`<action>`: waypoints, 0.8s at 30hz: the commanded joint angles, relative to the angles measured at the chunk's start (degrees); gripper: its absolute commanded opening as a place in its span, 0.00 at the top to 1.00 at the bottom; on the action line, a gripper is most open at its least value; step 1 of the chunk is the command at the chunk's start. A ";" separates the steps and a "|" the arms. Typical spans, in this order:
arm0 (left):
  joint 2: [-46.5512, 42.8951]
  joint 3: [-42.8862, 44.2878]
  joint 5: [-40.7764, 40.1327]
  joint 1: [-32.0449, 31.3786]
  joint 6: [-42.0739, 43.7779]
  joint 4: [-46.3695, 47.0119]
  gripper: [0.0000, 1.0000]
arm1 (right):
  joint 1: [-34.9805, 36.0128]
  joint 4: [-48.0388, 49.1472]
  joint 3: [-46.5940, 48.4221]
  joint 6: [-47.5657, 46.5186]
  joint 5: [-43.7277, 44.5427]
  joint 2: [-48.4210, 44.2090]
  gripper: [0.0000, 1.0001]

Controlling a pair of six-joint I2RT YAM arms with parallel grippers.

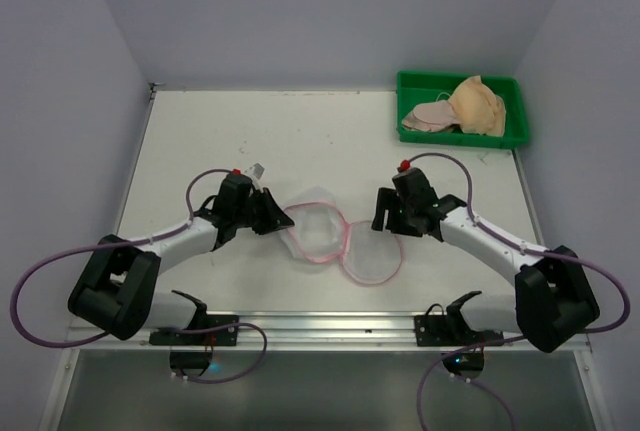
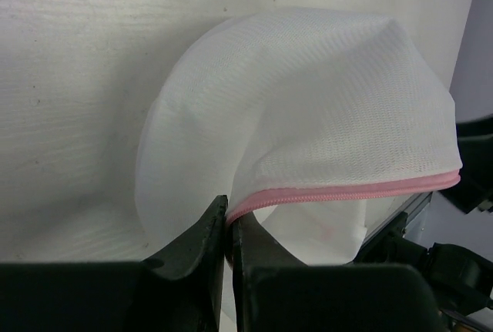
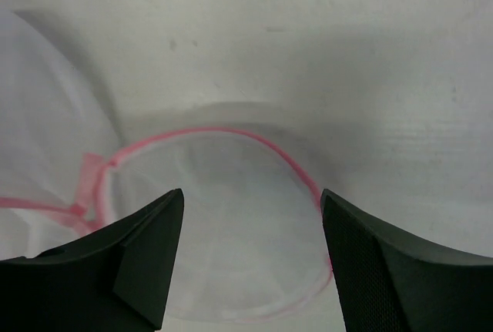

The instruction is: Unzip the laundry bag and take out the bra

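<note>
The laundry bag (image 1: 318, 223) lies unzipped in the middle of the table, a white mesh pouch with pink zipper trim. One half stands puffed up and the other half (image 1: 372, 261) lies flat to its right. My left gripper (image 1: 279, 213) is shut on the pink rim (image 2: 347, 191) of the puffed half (image 2: 308, 101). My right gripper (image 1: 381, 222) is open and empty, just above the flat half (image 3: 219, 232). The beige bra (image 1: 476, 105) lies in the green tray (image 1: 460, 79), far from both grippers.
The green tray stands at the table's back right corner and also holds a pale pink piece of cloth (image 1: 428, 117). Walls close in the table on the left, back and right. A metal rail (image 1: 320, 326) runs along the near edge.
</note>
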 commanded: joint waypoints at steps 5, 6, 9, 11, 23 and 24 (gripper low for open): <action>0.94 1.11 -2.69 0.61 -3.26 3.83 0.91 | -0.06 -5.03 -10.25 10.27 -0.84 -8.11 0.30; 1.03 1.38 -2.69 0.78 -3.26 3.75 0.91 | -0.05 -5.38 -11.04 10.45 -1.55 -8.55 0.31; 1.21 2.34 -2.87 0.96 -3.26 3.57 0.91 | -0.05 -4.95 -12.88 11.42 -3.31 -8.91 0.34; 1.47 2.61 -3.13 1.22 -3.00 3.31 0.91 | -0.14 -3.54 -13.59 11.86 -4.02 -8.38 0.37; 1.21 2.17 -1.46 2.89 -0.80 2.08 0.86 | -0.05 -5.02 -10.88 9.40 1.94 -7.84 1.00; 0.86 2.08 -1.46 3.15 -0.63 1.81 0.84 | -0.05 -6.25 -8.61 8.44 3.70 -8.55 1.00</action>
